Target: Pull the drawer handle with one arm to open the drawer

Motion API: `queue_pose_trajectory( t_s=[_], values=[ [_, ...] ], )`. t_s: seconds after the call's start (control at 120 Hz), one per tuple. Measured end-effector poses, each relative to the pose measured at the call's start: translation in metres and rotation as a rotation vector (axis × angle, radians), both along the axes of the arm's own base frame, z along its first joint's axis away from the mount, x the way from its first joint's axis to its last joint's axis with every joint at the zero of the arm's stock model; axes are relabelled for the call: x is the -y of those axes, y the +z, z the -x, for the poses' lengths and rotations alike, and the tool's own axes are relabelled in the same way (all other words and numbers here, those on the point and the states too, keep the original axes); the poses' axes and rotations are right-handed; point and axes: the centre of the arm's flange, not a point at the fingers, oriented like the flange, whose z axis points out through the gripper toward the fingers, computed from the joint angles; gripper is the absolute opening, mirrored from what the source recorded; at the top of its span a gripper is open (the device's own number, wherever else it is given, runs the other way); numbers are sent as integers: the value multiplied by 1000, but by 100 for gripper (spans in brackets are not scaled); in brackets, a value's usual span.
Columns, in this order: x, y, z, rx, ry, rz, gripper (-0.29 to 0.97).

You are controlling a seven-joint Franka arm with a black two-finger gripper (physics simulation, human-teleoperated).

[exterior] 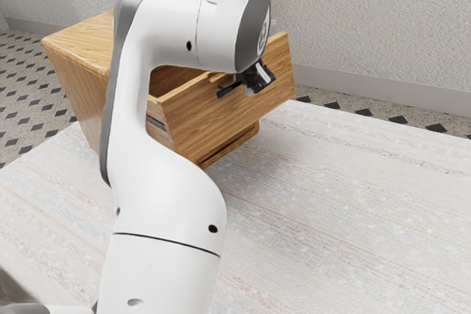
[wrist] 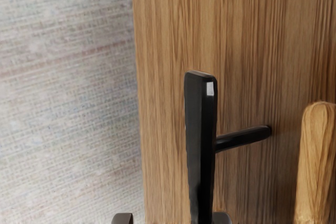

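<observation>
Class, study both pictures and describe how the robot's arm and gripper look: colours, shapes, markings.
The arm is glossy white, built of thick rounded segments. A grey band edges one segment and a grey cap covers a joint. Small dark round holes dot the shell, and a thin dark seam rings the lowest segment. The gripper is black.

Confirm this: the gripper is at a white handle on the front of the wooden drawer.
Not quite: the handle is black, not white, as the wrist view shows. The rest holds: the gripper is at it, on the front of the wooden drawer.
</observation>
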Motion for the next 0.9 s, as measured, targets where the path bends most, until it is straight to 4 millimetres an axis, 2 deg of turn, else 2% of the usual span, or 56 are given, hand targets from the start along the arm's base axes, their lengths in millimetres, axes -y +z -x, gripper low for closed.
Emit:
queue_pose_trajectory(
  t_s=[0.233,0.333,0.383,0.442,0.492,0.533,0.567,0.6,0.633,0.65,0.667,0.717,0.75,0.783,0.825,0.9],
  values=[
    [23,1,2,5,-24,0,9],
    [46,4,7,7,-45,-21,10],
    [72,11,14,12,-73,-50,13],
    [131,30,41,33,-136,-101,18],
    [194,49,80,58,-211,-151,22],
    [238,65,116,78,-270,-186,26],
    [259,79,141,94,-300,-208,29],
    [265,97,162,109,-316,-214,33],
    [255,119,178,123,-320,-199,36],
    [242,133,184,129,-317,-179,38],
    [214,148,183,127,-311,-134,40],
    [111,183,174,118,-286,24,45],
    [45,188,162,97,-279,132,48],
    [2,180,147,61,-285,205,51],
    [-23,172,139,21,-307,248,54],
    [-41,171,143,-19,-302,238,57]
  ],
)
